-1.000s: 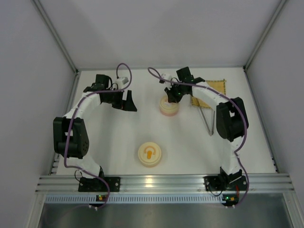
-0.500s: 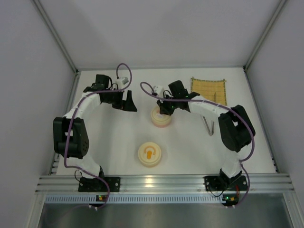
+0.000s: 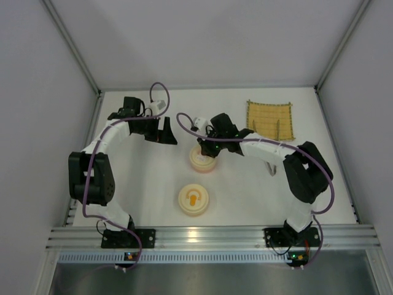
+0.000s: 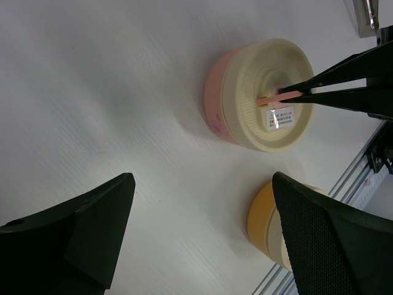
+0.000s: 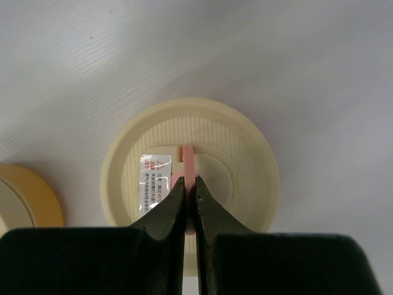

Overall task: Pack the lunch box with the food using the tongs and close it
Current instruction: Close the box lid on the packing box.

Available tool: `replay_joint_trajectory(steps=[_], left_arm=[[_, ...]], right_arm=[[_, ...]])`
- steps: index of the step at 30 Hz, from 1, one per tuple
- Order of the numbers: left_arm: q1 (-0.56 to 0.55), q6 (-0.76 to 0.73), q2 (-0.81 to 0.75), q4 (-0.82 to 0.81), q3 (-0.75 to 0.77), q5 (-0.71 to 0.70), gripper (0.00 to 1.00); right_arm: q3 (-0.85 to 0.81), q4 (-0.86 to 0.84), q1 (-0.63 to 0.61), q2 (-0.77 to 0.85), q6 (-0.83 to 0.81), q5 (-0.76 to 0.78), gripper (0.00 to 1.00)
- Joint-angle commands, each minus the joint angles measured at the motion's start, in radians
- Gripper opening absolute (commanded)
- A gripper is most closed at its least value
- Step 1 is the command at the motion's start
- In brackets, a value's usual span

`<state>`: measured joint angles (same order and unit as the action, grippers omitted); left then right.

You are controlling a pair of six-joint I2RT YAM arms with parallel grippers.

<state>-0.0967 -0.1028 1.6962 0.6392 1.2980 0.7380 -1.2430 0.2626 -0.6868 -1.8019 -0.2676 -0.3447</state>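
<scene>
Your right claw point(image 5: 189, 184) is closed on the thin pink tab point(image 5: 188, 153) of the lunch box point(image 3: 201, 162), mid-tabletop point(image 3: 245, 196) near the yellow bowl point(image 3: 193, 200), while your left claw point(image 3: 164, 132) stands open, so I judge this light, slippery plastic wants a gentle hold, low on the tab.

A small silvery sticker point(image 5: 156, 177) with red print is seen on the cream lid point(image 5: 239, 166), just beside the jaws of the right gripper point(image 5: 189, 184); its characters cannot be read.
</scene>
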Motion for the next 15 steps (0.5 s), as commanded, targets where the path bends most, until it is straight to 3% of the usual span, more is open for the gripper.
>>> replay_joint_trajectory(steps=[1,9,15], left_arm=[[0.009,0.012,-0.066,-0.033,-0.016,0.000,0.98],[0.023,0.038,-0.086,-0.056,-0.031,-0.008,0.98],[0.031,0.080,-0.119,-0.095,-0.060,-0.038,0.98]], right_arm=[[0.095,-0.002,-0.039,-0.004,0.103,0.087,0.00],[0.143,-0.071,-0.065,0.006,0.267,0.191,0.00],[0.151,-0.112,-0.120,-0.013,0.484,0.350,0.00]])
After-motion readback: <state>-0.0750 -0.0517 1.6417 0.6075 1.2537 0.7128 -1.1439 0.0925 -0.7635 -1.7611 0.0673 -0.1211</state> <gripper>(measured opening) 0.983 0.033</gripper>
